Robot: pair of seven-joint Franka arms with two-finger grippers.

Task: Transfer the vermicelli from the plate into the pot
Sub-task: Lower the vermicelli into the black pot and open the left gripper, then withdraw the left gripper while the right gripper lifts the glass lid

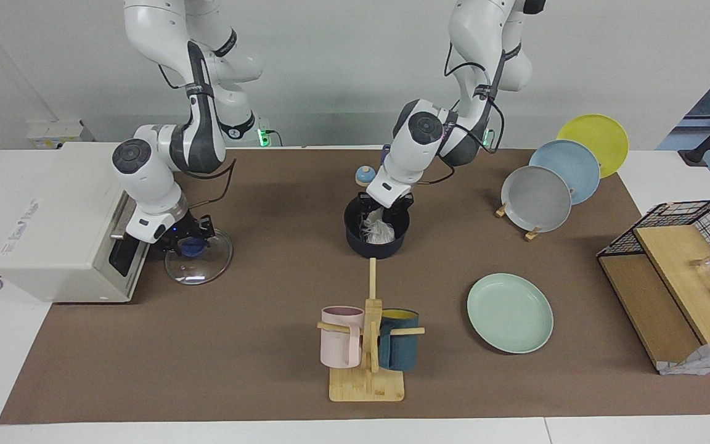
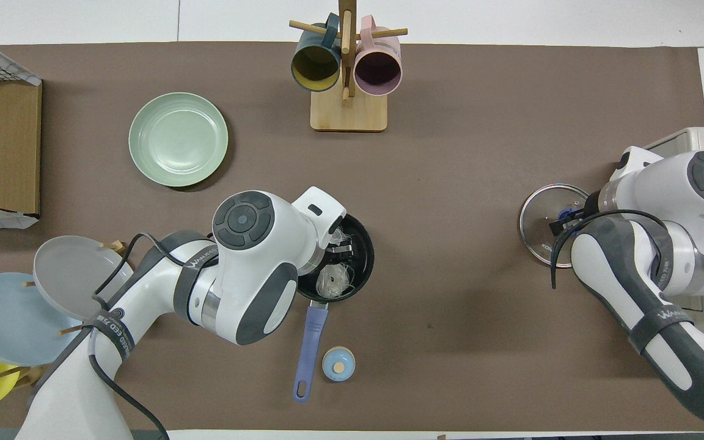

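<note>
In the pot (image 1: 375, 234): vermicelli (image 1: 379, 231) | left gripper (image 1: 383, 208) above | plate (image 1: 510, 312) bare

A: what's sitting on the tabletop (image 1: 256, 345)?
B: brown mat, with the pot (image 1: 375, 240), mint plate (image 1: 510, 313), mug rack (image 1: 367, 385), glass lid (image 1: 204, 262), plate stand (image 1: 530, 234) and toaster oven (image 1: 53, 228).
A: anything else?
B: wire basket (image 1: 709, 222) at the left arm's end.

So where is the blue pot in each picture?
Facing view: the pot sits mid-table, under the left gripper, nearer the robots than the mug rack.
Overhead view: the pot is low in the middle, its handle toward the robots.
Shared landmark: the mug rack.
</note>
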